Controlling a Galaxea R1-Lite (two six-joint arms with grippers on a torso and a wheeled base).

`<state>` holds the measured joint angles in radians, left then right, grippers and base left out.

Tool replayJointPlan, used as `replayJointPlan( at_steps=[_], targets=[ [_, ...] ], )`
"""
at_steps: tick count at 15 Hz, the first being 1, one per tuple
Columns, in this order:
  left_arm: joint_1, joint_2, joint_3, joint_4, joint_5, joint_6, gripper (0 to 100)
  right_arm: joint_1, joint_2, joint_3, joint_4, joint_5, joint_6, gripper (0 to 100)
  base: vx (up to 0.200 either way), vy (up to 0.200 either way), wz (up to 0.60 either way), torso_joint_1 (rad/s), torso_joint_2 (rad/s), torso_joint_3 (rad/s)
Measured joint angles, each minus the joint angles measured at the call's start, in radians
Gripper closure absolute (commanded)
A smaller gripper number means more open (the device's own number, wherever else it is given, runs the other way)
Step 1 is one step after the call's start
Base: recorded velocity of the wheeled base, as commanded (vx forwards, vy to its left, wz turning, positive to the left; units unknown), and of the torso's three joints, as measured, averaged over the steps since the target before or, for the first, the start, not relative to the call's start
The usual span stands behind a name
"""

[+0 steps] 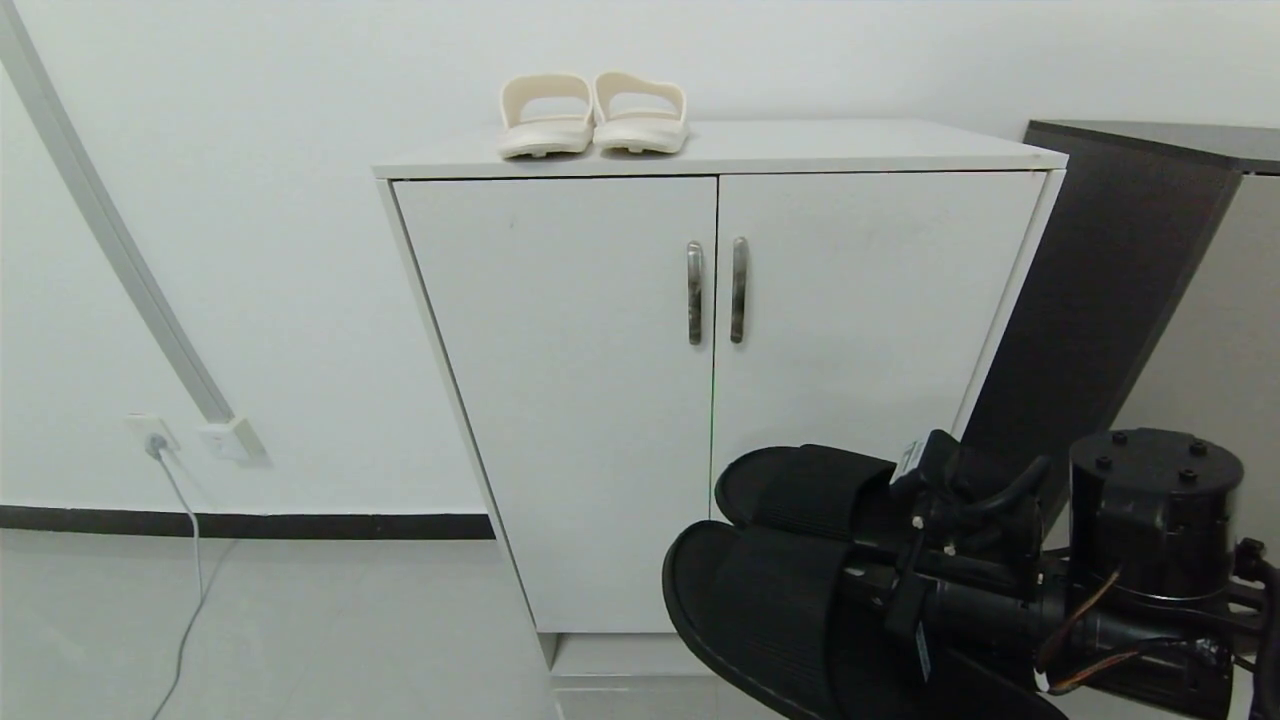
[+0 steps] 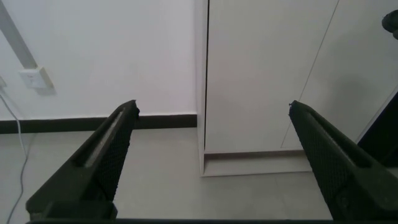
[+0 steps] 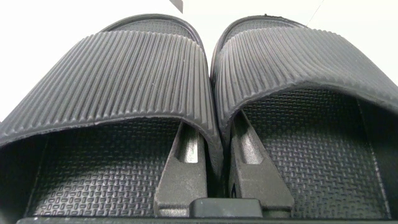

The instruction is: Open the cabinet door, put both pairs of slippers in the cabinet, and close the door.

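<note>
The white cabinet (image 1: 600,400) stands against the wall with both doors shut, its two metal handles (image 1: 715,291) side by side at the middle. A cream pair of slippers (image 1: 592,115) rests on its top. In front of the right door, low down, my right gripper (image 1: 905,570) holds a black pair of slippers (image 1: 790,570) off the floor. In the right wrist view its fingers (image 3: 183,174) reach under the two straps and pinch the inner walls of the black slippers (image 3: 124,81) together. My left gripper (image 2: 211,107) is open and holds nothing, facing the cabinet's base (image 2: 261,162).
A dark cabinet (image 1: 1120,300) adjoins the white one on the right. A wall socket with a hanging cable (image 1: 155,440) and a slanted grey conduit (image 1: 110,230) are on the wall to the left. Bare floor (image 1: 300,630) lies left of the cabinet.
</note>
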<state>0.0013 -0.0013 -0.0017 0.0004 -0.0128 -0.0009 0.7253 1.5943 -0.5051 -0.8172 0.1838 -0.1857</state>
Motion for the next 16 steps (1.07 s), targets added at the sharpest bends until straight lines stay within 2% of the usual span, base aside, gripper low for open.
replayJointPlan(
  at_steps=[6, 7, 9, 10, 12, 13, 14, 16],
  targets=[
    [0.000, 0.005, -0.012, 0.000, 0.003, 0.005, 0, 0.001, 0.000, 0.006, 0.000, -0.007, -0.004, 100, 0.000, 0.000, 0.00, 0.000, 0.00, 0.000],
    [-0.001, 0.013, -0.031, 0.000, 0.001, -0.007, 0, 0.001, -0.001, 0.008, 0.000, -0.010, -0.004, 100, 0.000, 0.000, 0.00, 0.000, 0.00, 0.000],
    [-0.003, 0.067, -0.119, 0.000, -0.023, -0.073, 0, 0.000, -0.001, 0.011, 0.000, -0.011, -0.004, 100, 0.000, 0.000, 0.00, 0.000, 0.00, 0.000],
    [-0.011, 0.123, -0.175, -0.001, -0.069, -0.104, 0, 0.000, -0.001, 0.013, -0.001, -0.010, -0.004, 100, 0.000, 0.000, 0.00, 0.002, 0.08, 0.119],
    [-0.030, 0.236, -0.278, 0.000, -0.214, -0.151, 0, 0.001, 0.000, 0.015, 0.000, -0.009, -0.004, 100, 0.000, 0.000, 0.00, -0.005, 0.24, 0.098],
    [-0.036, 0.296, -0.330, -0.002, -0.291, -0.164, 0, 0.000, 0.000, 0.015, 0.001, -0.010, -0.004, 100, 0.000, 0.000, 0.00, 0.007, 0.12, 0.041],
    [-0.041, 0.348, -0.369, -0.003, -0.337, -0.170, 0, -0.001, 0.000, 0.014, 0.000, -0.011, -0.004, 100, 0.000, 0.000, 0.00, 0.002, 0.07, 0.032],
    [-0.046, 0.447, -0.425, -0.017, -0.398, -0.172, 0, 0.001, 0.000, 0.014, 0.000, -0.010, -0.004, 100, 0.000, 0.000, 0.00, 0.000, 0.00, 0.000]
  ],
)
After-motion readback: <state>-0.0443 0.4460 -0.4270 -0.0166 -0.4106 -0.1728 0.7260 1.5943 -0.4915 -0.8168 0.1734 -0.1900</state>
